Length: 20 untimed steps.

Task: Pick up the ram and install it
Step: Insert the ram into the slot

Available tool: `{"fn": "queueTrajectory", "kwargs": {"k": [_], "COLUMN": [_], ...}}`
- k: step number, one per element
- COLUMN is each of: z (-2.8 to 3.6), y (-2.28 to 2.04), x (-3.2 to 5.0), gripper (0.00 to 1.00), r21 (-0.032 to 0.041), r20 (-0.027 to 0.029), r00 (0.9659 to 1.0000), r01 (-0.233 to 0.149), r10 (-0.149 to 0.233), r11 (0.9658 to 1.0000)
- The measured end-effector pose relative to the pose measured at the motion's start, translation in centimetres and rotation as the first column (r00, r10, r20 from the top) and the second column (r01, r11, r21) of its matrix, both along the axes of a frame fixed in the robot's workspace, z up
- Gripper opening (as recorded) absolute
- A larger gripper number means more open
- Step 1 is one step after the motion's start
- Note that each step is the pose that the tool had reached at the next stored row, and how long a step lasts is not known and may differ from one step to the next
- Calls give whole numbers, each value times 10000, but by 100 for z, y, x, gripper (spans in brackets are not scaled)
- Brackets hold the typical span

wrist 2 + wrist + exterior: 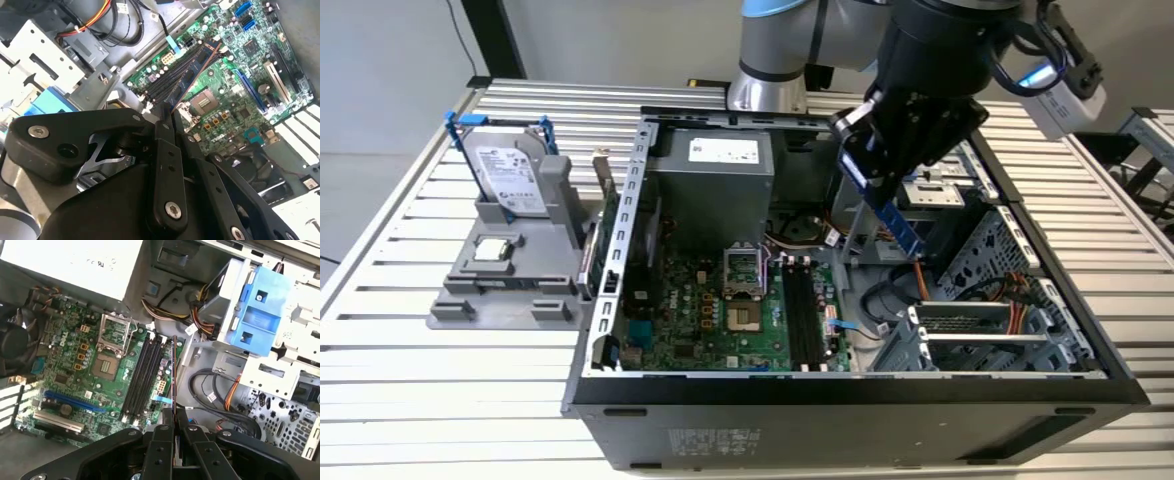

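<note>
Ram (898, 222) held over the open computer case (854, 385)
The tool (878, 182) is closed on the ram's middle; it hangs tilted above the cables beside the motherboard (707, 310), apart from the black slots (803, 315).

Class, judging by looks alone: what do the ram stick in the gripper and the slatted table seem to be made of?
The ram: likely fibreglass circuit board, blue lacquered face with dark chips. The table: probably aluminium, pale matt-silver ribbed slats.

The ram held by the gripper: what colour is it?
The ram is blue; it shows best in the exterior view.
</note>
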State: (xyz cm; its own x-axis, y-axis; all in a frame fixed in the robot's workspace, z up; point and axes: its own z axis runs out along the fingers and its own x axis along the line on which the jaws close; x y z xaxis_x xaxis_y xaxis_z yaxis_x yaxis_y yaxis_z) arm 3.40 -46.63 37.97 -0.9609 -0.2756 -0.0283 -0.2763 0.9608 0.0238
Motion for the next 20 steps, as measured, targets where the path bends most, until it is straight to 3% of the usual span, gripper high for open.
{"fn": "queueTrajectory", "kwargs": {"k": [4,11,20], "z": [-1,-1,-3], "y": [0,0,0], "x": [0,0,-9], "gripper": [0,0,0], "r21": [0,-1,0], "r20": [0,0,0], "r00": [9988,9934,9816], "r01": [491,1143,1907], "r10": [-491,-1143,-1907], "r11": [9988,9934,9816]}}
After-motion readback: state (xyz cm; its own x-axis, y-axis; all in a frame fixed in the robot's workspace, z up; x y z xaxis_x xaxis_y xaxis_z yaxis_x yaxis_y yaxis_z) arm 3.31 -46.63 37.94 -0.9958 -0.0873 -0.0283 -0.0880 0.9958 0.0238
